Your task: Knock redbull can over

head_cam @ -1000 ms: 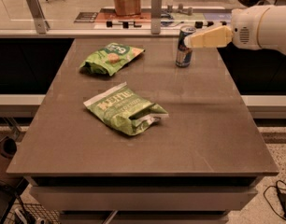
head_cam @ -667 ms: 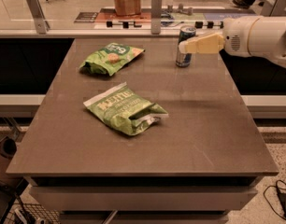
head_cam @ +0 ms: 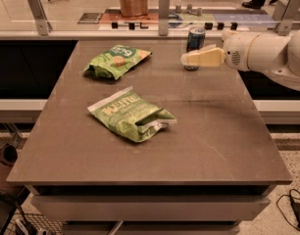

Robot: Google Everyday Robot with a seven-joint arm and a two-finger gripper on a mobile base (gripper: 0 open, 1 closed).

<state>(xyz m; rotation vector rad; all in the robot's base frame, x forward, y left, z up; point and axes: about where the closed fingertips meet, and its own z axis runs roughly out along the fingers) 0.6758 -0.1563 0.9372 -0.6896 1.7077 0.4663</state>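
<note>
Standing upright near the far edge of the worktop point(head_cam: 213, 131), the redbull can point(head_cam: 196, 35) is being partly covered by the gripper point(head_cam: 185, 58), whose jaws are wide open, pointing left.

One table point(head_cam: 213, 146) bears two bags, far bag point(head_cam: 116, 61) and near bag point(head_cam: 133, 115), and one can point(head_cam: 195, 35); one gripper point(head_cam: 187, 58) at one o'clock.

Table point(head_cam: 213, 146) — can point(head_cam: 195, 35), two bags point(head_cam: 133, 115) — hand point(head_cam: 186, 59) above

"KETTLE" on nearer chip bag point(head_cam: 133, 114), gripper point(head_cam: 186, 59) by redbull can point(head_cam: 196, 35)
</note>
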